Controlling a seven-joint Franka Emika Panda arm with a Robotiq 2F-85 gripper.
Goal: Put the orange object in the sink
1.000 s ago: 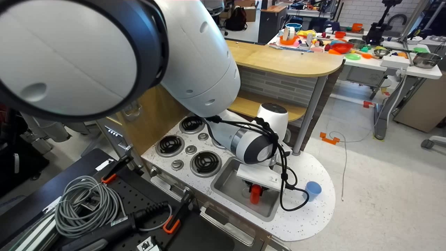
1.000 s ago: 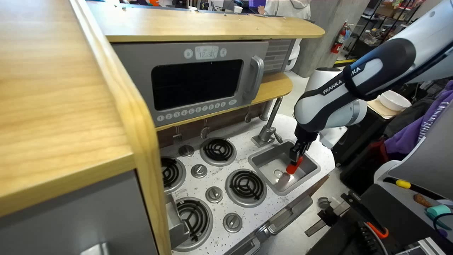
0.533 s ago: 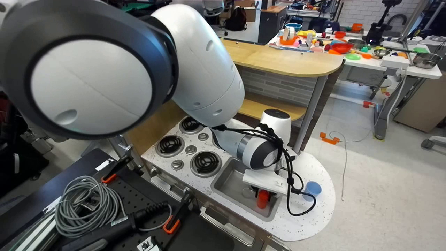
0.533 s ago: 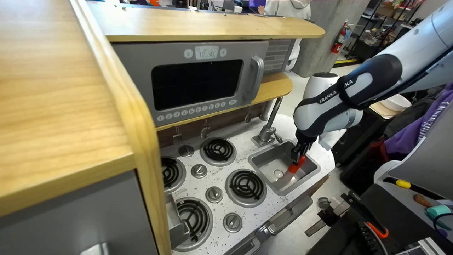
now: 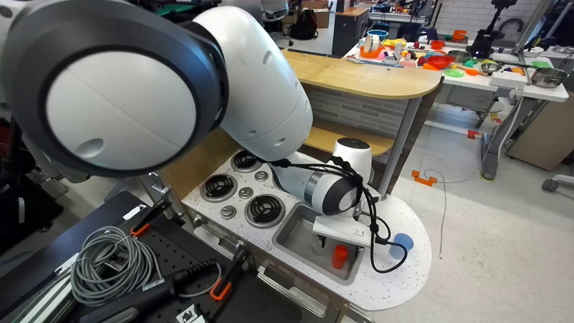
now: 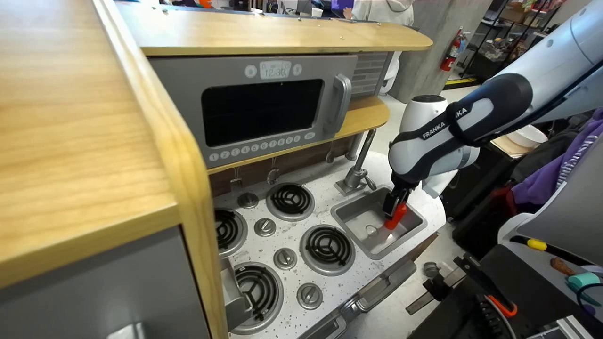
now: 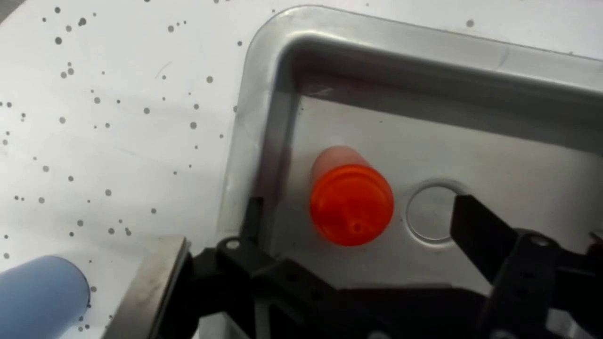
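The orange object [image 7: 351, 205] stands on the floor of the grey sink [image 7: 256, 108], close to one end wall and beside the round drain. In the wrist view my gripper [image 7: 359, 202] is open, with one finger on each side of the orange object and a gap to both. One finger [image 7: 480, 230] covers part of the drain. In both exterior views the orange object [image 5: 339, 256] shows inside the basin, under the gripper; the gripper's black fingers [image 6: 390, 205] partly hide its top in an exterior view.
A light-blue cup [image 5: 402, 246] is on the white speckled countertop [image 5: 390, 291] beside the sink. The silver faucet [image 6: 360, 169] rises at the sink's back edge. Black stove burners [image 6: 328, 247] lie to the left of the basin in the exterior views. A wooden shelf [image 5: 358, 76] overhangs behind the counter.
The arm carried the orange object a little across the basin toward its end wall. Then the jaws spread apart and let go of it, and the object stays in the sink.
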